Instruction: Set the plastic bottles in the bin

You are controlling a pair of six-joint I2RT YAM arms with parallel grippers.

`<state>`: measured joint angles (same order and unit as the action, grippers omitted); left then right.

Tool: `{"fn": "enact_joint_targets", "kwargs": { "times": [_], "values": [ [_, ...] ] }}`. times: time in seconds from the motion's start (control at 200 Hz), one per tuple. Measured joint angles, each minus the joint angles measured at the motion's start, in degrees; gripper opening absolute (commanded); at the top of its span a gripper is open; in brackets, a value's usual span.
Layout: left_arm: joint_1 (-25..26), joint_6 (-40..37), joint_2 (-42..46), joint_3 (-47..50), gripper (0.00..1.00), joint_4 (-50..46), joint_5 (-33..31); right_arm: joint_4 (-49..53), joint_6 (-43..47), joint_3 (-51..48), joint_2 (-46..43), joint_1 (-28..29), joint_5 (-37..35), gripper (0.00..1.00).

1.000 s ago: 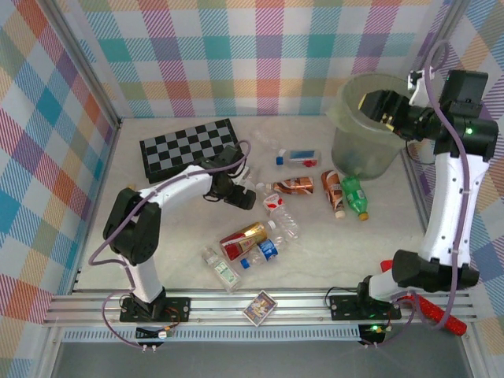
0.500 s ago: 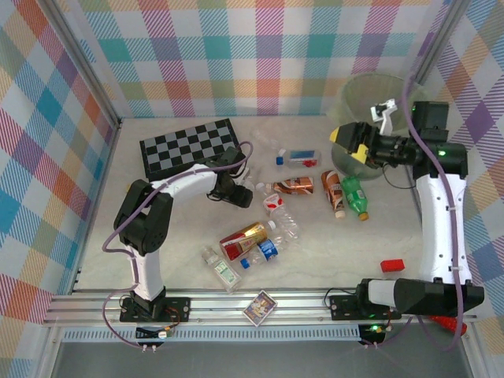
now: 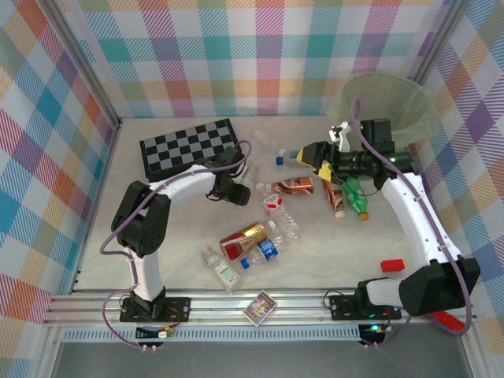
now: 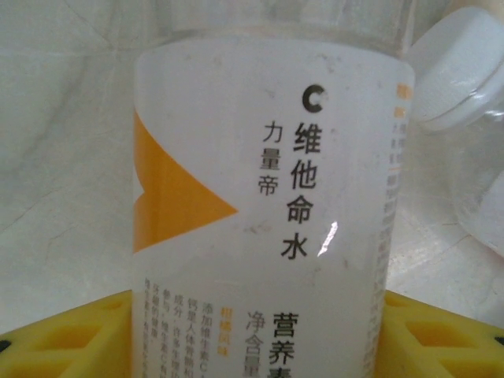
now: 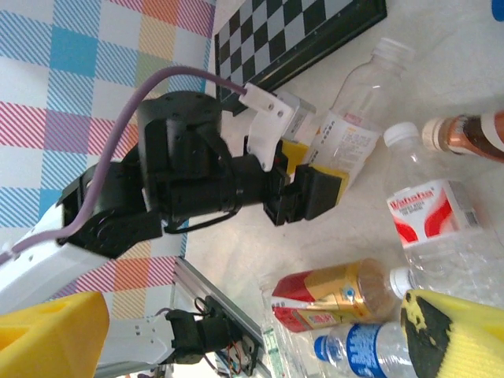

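Clear bottle (image 4: pixel 268 197) clamped in left gripper (image 3: pixel 240 194), near chequered board (image 3: pixel 189 146) edge

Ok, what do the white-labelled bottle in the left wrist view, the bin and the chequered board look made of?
White-labelled bottle: thin clear plastic, glossy; a glare streak crosses the label and the table shows through above it. Bin: probably plastic, pale green and translucent; its wall lets light through. Chequered board: flat, rigid, matt; card, wood or plastic, I cannot tell.

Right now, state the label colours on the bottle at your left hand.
White label with orange triangle; left wrist view.
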<state>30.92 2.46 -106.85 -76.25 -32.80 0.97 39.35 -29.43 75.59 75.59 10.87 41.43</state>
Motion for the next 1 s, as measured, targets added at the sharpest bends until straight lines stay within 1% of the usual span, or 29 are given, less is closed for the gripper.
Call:
{"fn": "enact_joint_targets", "kwargs": {
  "times": [0.08, 0.18, 0.33, 0.47, 0.645, 0.73, 0.865, 1.0],
  "values": [
    [0.0, 0.9, 2.8, 0.1, 0.56, 0.0, 0.1, -3.8, -1.8, -0.3, 1.8, 1.5, -0.5, 0.95],
    [-0.1, 2.6, 7.6, 0.1, 0.57, 0.3, 2.3, -8.3, -4.4, -0.7, 4.9, 3.2, -0.6, 0.94],
    [-0.2, 5.9, 12.9, 0.2, 0.57, 3.9, 10.3, -14.1, -6.8, -0.7, 11.1, 5.9, -0.9, 0.94],
    [0.3, 9.0, 13.9, 1.5, 0.58, 8.6, 17.2, -18.1, -7.9, -0.6, 16.5, 7.2, -0.9, 0.92],
    [2.1, 10.0, 13.6, 2.4, 0.58, 9.6, 21.1, -20.8, -7.8, 1.1, 22.4, 7.7, -1.0, 0.88],
    [2.6, 10.0, 13.6, 2.4, 0.58, 9.7, 22.3, -21.2, -7.4, 2.4, 24.5, 7.7, -1.4, 0.83],
    [2.8, 10.0, 13.4, 2.4, 0.58, 10.0, 23.3, -21.9, -7.1, 3.7, 25.3, 7.8, -1.3, 0.67],
    [2.9, 10.0, 13.3, 2.4, 0.6, 10.6, 23.4, -22.4, -7.3, 3.9, 25.3, 7.8, -1.4, 0.57]
  ]
}}
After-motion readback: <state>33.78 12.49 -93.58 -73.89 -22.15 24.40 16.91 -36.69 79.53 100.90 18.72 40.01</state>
